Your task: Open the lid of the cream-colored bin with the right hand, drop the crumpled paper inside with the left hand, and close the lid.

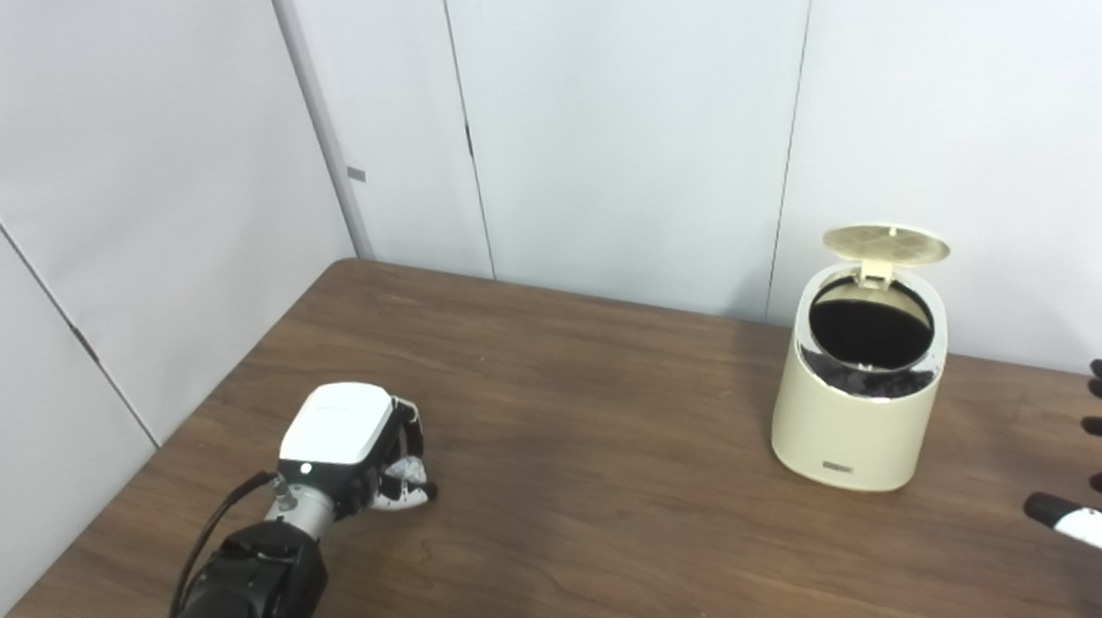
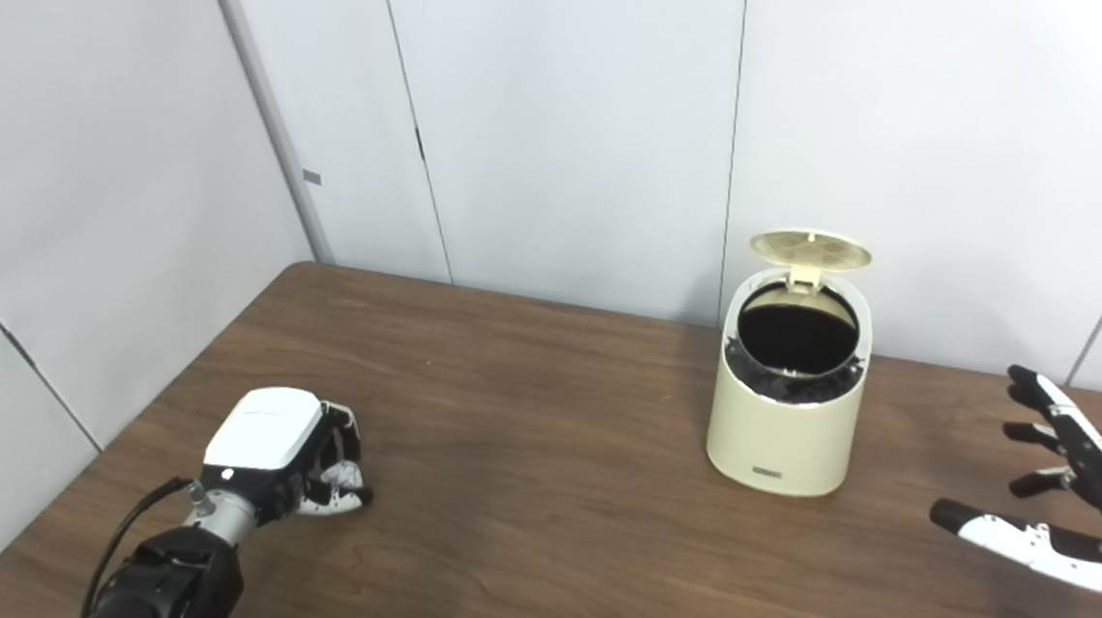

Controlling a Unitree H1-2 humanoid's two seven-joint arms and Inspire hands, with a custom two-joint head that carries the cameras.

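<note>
The cream-colored bin stands on the right part of the brown table. Its round lid is tipped up at the back, and the dark inside with a black liner shows. My left hand rests low on the table at the left, far from the bin. Its fingers are curled down around a small white lump, the crumpled paper, which is mostly hidden. My right hand hovers to the right of the bin, open and empty, with its fingers spread.
White wall panels stand close behind the table and the bin. The table's left edge runs near my left arm. Bare wood lies between my left hand and the bin.
</note>
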